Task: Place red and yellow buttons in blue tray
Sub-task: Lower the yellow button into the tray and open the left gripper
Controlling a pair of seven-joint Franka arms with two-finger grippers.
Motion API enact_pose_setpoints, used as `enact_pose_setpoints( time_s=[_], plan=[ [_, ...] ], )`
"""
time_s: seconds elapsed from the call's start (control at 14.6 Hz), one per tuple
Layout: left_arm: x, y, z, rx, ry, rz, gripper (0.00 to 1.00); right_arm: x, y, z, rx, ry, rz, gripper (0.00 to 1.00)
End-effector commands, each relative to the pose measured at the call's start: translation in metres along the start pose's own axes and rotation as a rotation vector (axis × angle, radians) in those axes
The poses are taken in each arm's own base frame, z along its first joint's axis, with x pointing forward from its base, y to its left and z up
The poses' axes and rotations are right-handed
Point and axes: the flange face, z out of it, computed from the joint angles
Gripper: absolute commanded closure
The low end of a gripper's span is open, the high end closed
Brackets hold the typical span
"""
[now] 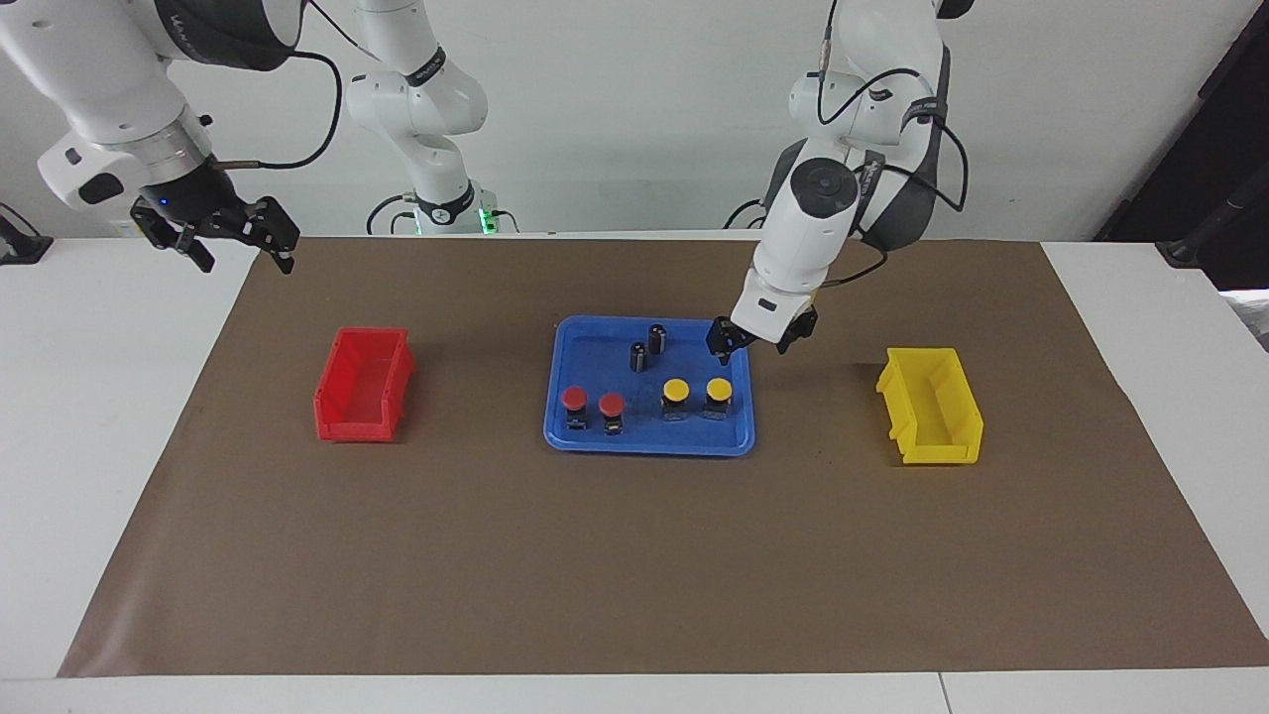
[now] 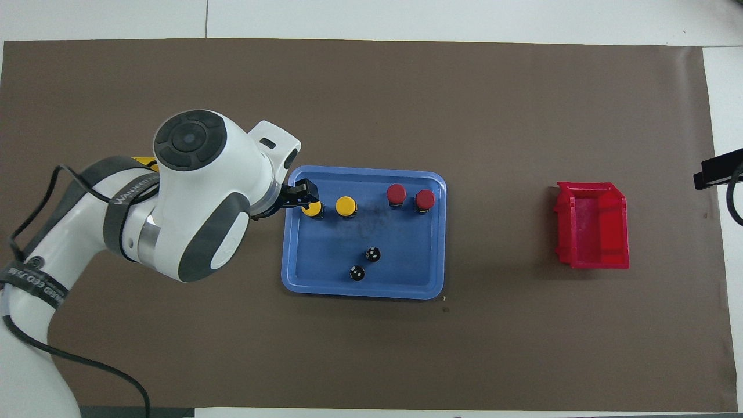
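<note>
Progress: your four buttons sit in tray, just below left tool | nothing left outside | left tool spread, empty; right tool spread, waiting.

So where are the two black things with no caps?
The two capless black-and-silver cylinders stand side by side in the wide blue plastic tray, nearer to the robots than the row of red and yellow mushroom-cap push-buttons.
</note>
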Motion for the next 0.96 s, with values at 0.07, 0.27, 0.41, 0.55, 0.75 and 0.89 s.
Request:
enact_pose_setpoints(
  time_s=[0.07,0.27,0.41,0.55,0.75,0.89],
  plan=[
    [0.011,-0.092,-0.063,0.017,0.015,0.115,0.0,-0.006,0.0,-0.001,-0.017,-0.004,-0.014,0.0],
    [0.014,-0.157,-0.091,0.014,0.009,0.146,0.0,-0.007,0.0,-0.002,-0.016,-0.01,-0.014,0.0],
    [0.012,-0.202,-0.108,0.009,0.001,0.17,0.0,-0.007,0.0,-0.001,-0.014,-0.015,-0.015,0.0],
    [0.009,-0.233,-0.122,0.003,0.0,0.211,0.0,-0.009,-0.001,0.0,-0.014,-0.019,-0.015,0.0],
    [0.007,-0.247,-0.157,-0.003,0.033,0.204,0.0,-0.009,-0.001,0.0,-0.007,-0.025,-0.014,0.0],
    [0.006,-0.246,-0.156,-0.003,0.03,0.208,0.0,-0.009,0.0,0.0,-0.007,-0.023,-0.014,0.0]
  ],
)
